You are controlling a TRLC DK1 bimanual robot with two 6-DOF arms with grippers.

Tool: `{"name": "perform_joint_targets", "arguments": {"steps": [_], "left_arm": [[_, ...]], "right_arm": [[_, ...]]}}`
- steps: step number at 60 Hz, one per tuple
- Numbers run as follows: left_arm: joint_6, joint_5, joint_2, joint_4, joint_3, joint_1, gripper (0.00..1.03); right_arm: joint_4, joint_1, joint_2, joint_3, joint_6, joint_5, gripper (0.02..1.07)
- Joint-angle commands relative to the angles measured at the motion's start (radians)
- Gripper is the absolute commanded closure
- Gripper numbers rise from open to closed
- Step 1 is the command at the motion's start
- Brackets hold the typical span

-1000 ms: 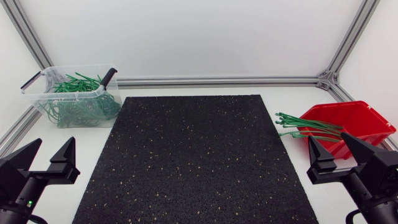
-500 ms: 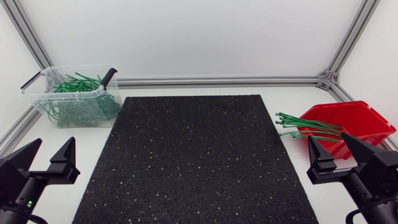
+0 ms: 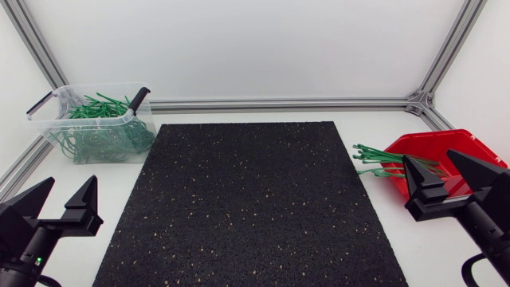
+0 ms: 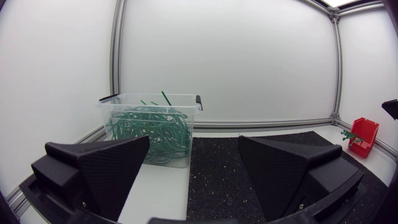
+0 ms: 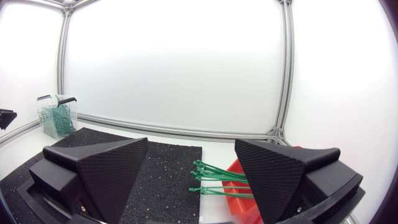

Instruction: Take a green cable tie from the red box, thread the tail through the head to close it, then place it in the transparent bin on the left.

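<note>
The red box (image 3: 472, 148) stands at the table's right edge, with a bundle of straight green cable ties (image 3: 384, 160) poking out of it toward the mat. My right gripper (image 3: 433, 166) hovers open over the box's near side, holding nothing. In the right wrist view the green cable ties (image 5: 217, 179) and the red box (image 5: 240, 194) lie just ahead of and below the right gripper (image 5: 191, 148). The transparent bin (image 3: 52, 112) sits at the back left with several looped green ties (image 3: 100, 137) inside. My left gripper (image 3: 68, 191) rests open near the front left corner.
A black speckled mat (image 3: 247, 199) covers the middle of the table. Aluminium frame rails (image 3: 279, 104) run along the back and sides. In the left wrist view the transparent bin (image 4: 151, 98) stands ahead of the left gripper (image 4: 194, 152), beside the mat's edge.
My right gripper has risen a little, over the red box. The left arm has not moved.
</note>
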Motion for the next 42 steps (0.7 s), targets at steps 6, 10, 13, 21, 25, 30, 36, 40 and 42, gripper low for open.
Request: {"name": "perform_joint_targets", "arguments": {"steps": [6,10,13,21,25,30,36,40,42], "left_arm": [[-0.020,-0.011,-0.008,-0.018,-0.040,-0.008,0.04],[-0.020,-0.011,-0.010,-0.018,-0.040,-0.008,0.04],[-0.020,-0.011,-0.008,-0.018,-0.040,-0.008,0.04],[-0.020,-0.011,-0.008,-0.020,-0.040,-0.005,0.04],[-0.020,-0.011,-0.008,-0.020,-0.040,-0.003,0.04],[-0.020,-0.011,-0.008,-0.020,-0.040,-0.003,0.04],[-0.020,-0.011,-0.008,-0.020,-0.040,-0.005,0.04],[-0.020,-0.011,-0.008,-0.021,-0.040,-0.005,0.04],[-0.020,-0.011,-0.007,-0.021,-0.040,-0.005,0.04]], "right_arm": [[-0.038,-0.052,0.223,0.181,-0.012,-0.033,0.05],[-0.063,-0.086,0.324,0.256,-0.053,-0.069,0.06],[-0.095,-0.121,0.400,0.318,-0.081,-0.109,0.06],[-0.234,-0.236,0.584,0.489,-0.175,-0.290,0.06],[-0.337,-0.248,0.666,0.572,-0.265,-0.332,0.06],[-0.454,-0.247,0.763,0.664,-0.457,-0.335,0.06],[-0.518,-0.247,0.846,0.720,-0.613,-0.315,0.06],[-0.553,-0.245,0.892,0.744,-0.699,-0.292,0.06],[-0.564,-0.245,0.915,0.755,-0.731,-0.280,0.06]]}}
